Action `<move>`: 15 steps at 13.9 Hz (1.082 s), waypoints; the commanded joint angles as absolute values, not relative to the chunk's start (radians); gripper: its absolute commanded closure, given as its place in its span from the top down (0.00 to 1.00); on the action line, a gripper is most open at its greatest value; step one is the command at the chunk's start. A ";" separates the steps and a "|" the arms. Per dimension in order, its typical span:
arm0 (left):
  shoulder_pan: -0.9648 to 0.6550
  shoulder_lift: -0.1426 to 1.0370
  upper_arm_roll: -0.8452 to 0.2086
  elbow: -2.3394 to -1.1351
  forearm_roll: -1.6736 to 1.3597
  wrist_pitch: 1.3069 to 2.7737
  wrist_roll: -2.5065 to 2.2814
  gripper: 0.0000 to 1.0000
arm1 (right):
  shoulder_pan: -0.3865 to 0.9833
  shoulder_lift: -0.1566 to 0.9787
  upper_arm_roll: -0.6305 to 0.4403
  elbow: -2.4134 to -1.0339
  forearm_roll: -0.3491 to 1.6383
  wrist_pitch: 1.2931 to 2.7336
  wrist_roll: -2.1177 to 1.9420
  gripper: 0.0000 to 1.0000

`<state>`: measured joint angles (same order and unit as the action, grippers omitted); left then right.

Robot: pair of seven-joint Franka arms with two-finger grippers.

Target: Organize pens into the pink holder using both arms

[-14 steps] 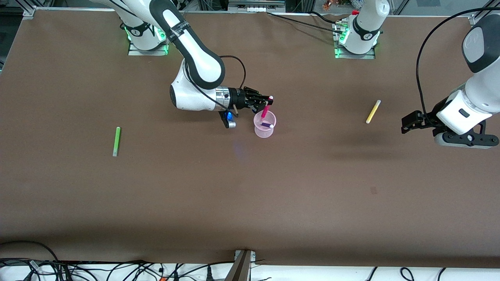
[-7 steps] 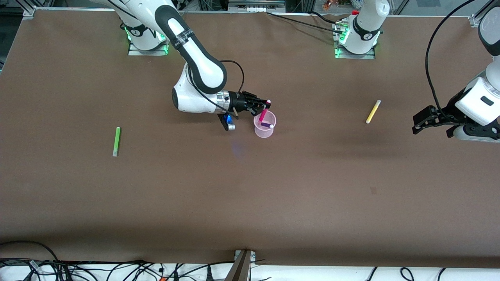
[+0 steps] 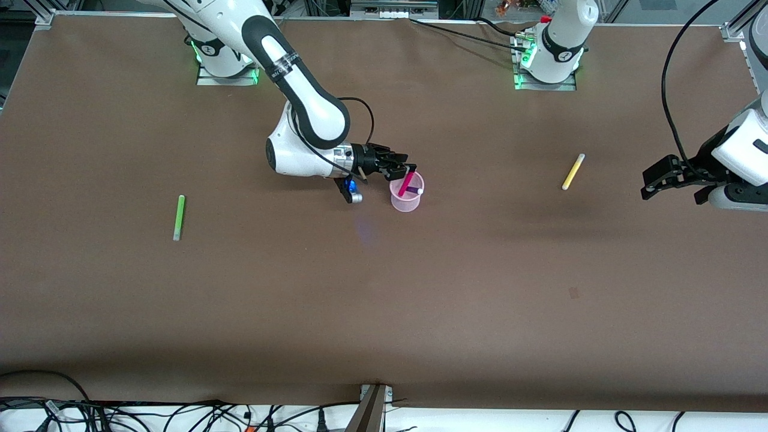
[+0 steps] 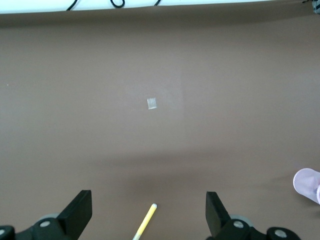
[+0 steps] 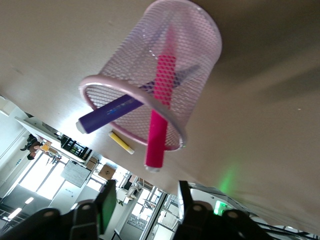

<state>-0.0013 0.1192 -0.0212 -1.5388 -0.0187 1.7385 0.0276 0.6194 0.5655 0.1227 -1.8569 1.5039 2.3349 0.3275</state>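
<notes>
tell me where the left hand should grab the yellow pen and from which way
Judging by its pose, grip the yellow pen at mid-length, coming straight down from above. It lies flat on the table, so its slim round barrel offers two free long sides; set the fingers across them. The open left hand hangs nearby, toward the left arm's end.

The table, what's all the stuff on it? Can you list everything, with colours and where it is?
Pink holder: one, pale pink mesh cup, standing mid-table.
Magenta pen: one, leaning inside the holder.
Purple pen: one, dark purple, also inside the holder.
Yellow pen: one, lying on the table toward the left arm's end.
Green pen: one, light green, lying toward the right arm's end, a little nearer the front camera than the holder.
Table: one, brown.
Right gripper: black, open, at the holder's rim by the magenta pen.
Left gripper: black, open, raised over the table's end past the yellow pen.
</notes>
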 commanded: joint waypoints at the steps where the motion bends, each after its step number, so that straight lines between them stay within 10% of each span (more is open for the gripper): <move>1: -0.011 0.118 -0.032 -1.532 0.015 1.712 0.029 1.00 | 0.618 0.543 0.109 -1.839 1.484 2.342 0.310 0.87; 15: 0.000 0.100 -0.034 -1.514 0.006 1.543 0.077 1.00 | 0.618 0.138 -0.336 -1.783 0.414 1.850 0.061 1.00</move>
<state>-0.0034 0.1128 -0.0299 -1.5238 -0.0022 1.5846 0.0501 0.6099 0.1869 -0.3178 -1.7725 0.5389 1.8663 0.1722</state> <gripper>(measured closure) 0.000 0.000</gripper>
